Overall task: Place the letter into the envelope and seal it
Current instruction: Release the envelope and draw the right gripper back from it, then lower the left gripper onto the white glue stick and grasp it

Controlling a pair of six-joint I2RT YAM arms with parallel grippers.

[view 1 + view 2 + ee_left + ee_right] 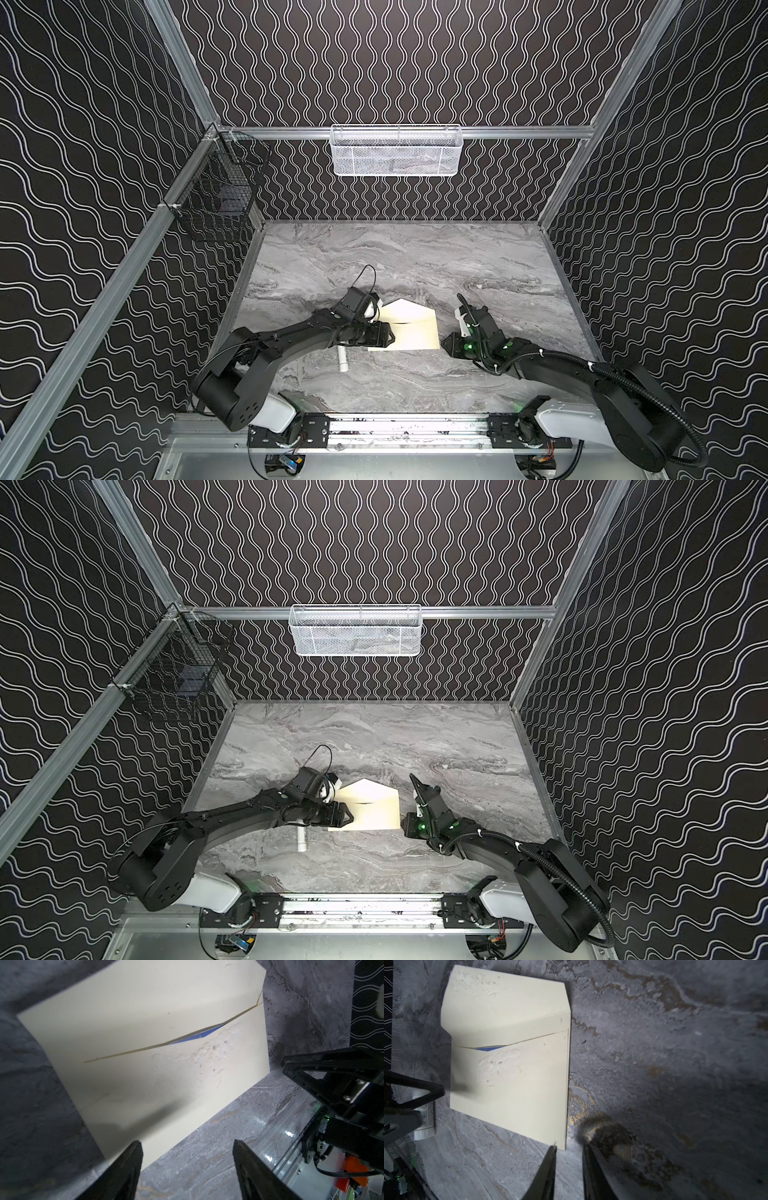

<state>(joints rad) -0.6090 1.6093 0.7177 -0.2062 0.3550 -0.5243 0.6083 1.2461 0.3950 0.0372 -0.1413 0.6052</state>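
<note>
Blue-bordered white letter [195,1035] inside plain cream paper envelope [409,330], flat on grey marble surface [415,266]. Flap [402,306] open; you have sealing to do. Left pincer [187,1142] open, right pincer [570,1147] barely parted, both empty.

Your left arm [291,340] and right arm [552,374] are black, each with a white base [274,411] low in the frame. A bumpy black hose [565,357] with white ties runs along the right one, near a green light [468,345]. Your left gripper [188,1147] has two black fingers.
</note>
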